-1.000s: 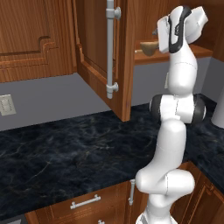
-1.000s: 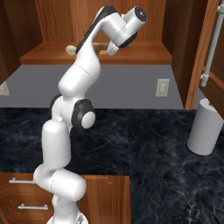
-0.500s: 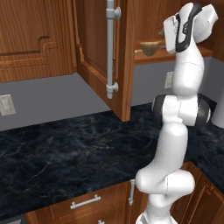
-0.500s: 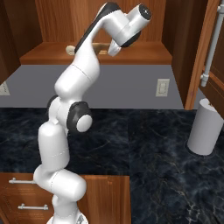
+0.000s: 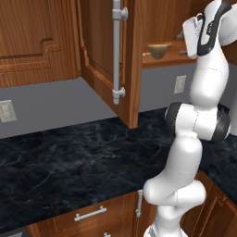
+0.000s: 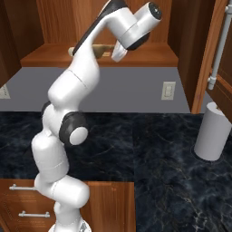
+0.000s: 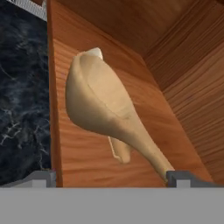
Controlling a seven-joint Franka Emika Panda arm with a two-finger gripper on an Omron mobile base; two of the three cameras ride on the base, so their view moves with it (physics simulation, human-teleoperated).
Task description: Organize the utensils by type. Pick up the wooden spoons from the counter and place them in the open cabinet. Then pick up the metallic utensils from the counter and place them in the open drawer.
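One wooden spoon (image 7: 105,118) lies on the cabinet shelf (image 7: 175,131); the gripper (image 7: 111,177) hovers over it, jaws spread wide and empty; next, probably grasping the spoon.

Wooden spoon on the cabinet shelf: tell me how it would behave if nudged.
The wooden spoon looks rigid, so it would probably slide as one piece. Its rounded bowl may let it rock or pivot. It lies close to the front edge of the cabinet shelf, so an outward push could drop it.
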